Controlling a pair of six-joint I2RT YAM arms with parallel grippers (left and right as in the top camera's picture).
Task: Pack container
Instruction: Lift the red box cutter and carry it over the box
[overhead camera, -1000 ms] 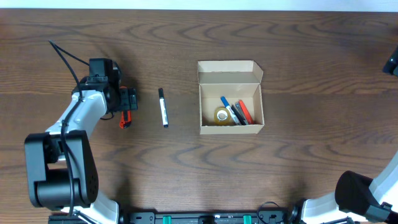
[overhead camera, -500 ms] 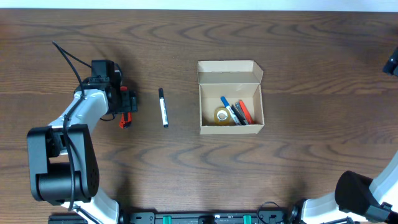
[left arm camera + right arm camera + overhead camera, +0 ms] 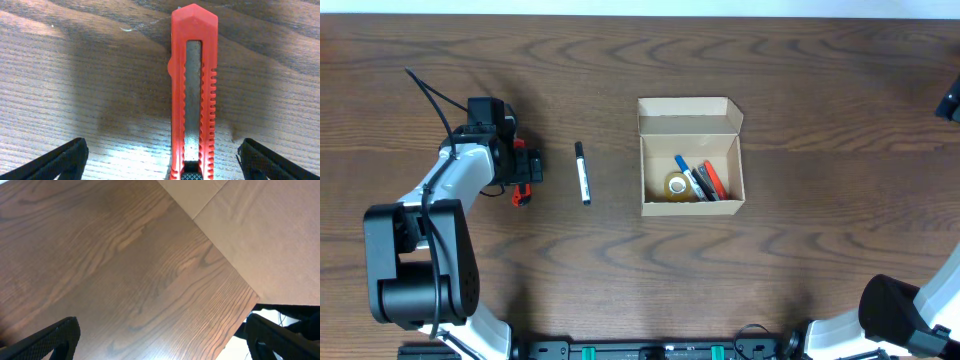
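The left gripper (image 3: 527,168) stands wide open astride the red box cutter (image 3: 194,90), not touching it, probably lined up for a pick; the cutter's near end is cut off by the frame. A black marker (image 3: 582,172) lies at its 3 o'clock, and farther that way sits the open container (image 3: 691,208), holding a tape roll (image 3: 676,184) and pens (image 3: 702,181). The right gripper (image 3: 170,340), also wide and empty, hangs over the table (image 3: 125,255) edge at 3 o'clock, barely in the overhead view.
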